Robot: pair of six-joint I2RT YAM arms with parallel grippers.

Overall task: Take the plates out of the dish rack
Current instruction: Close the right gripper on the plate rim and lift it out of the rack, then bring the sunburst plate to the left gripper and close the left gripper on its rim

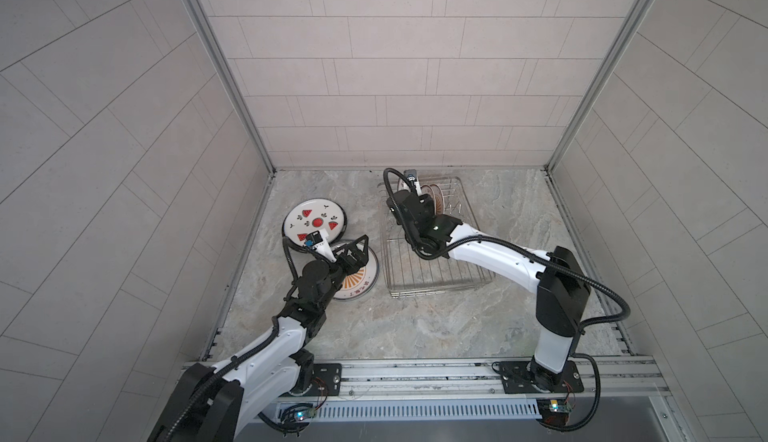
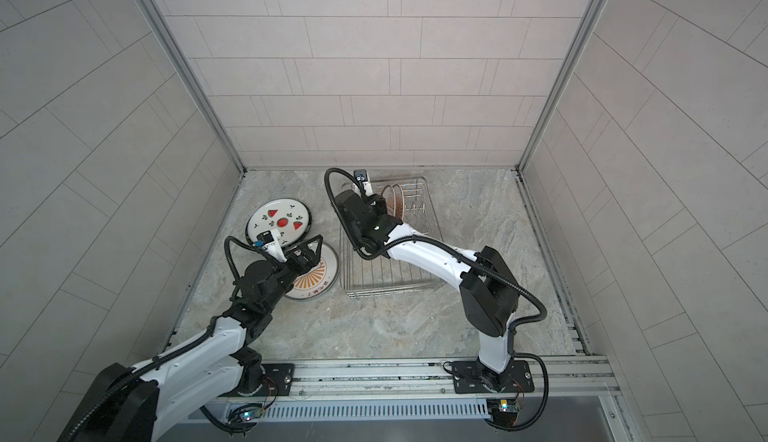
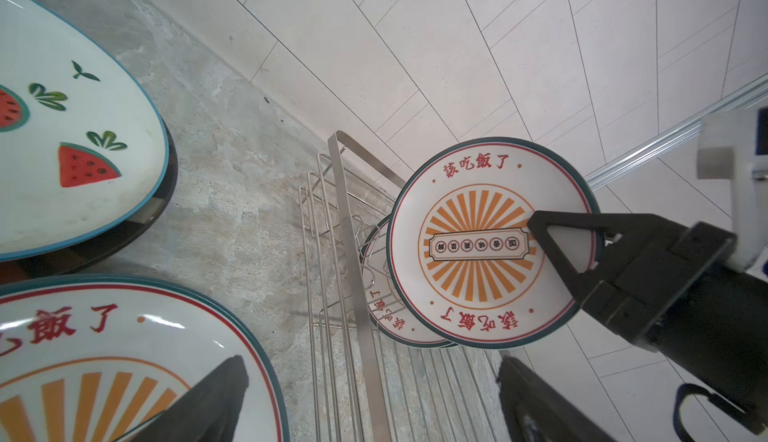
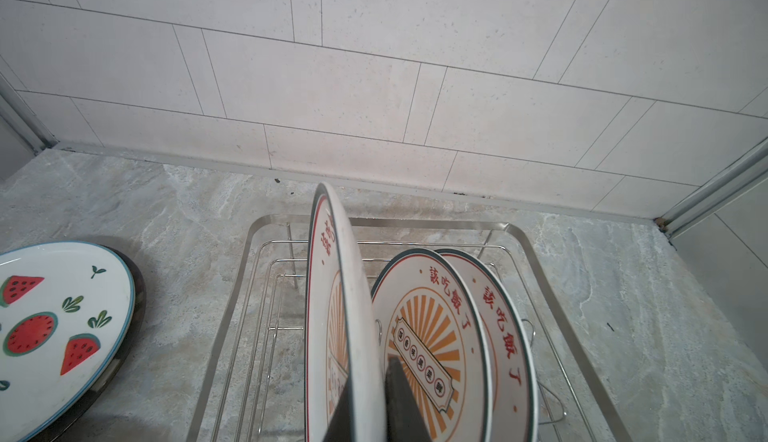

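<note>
Right gripper (image 4: 370, 394): clamped tight, fingers pinching the rim of the upright plate (image 4: 345, 286), one on each face!
Upright plate: edge-on to the wrist camera at the far left of the dish rack (image 1: 440, 289), its top riding higher than its neighbours.
Rack contents: a second plate (image 4: 424, 336) leans just right of the pinched one, and a third plate (image 4: 507, 323) is right behind it. Both have sunbursts.
Left gripper (image 3: 372, 361): fingers spread wide, holding nothing, hovering over the flat sunburst plate (image 1: 361, 282) on the table (image 1: 415, 328), left of the rack.
Watermelon plate (image 1: 316, 220): lying flat, far-left of that one, stacked on a dark plate (image 3: 168, 186).
Dish rack: right of centre, far side near the back wall.
</note>
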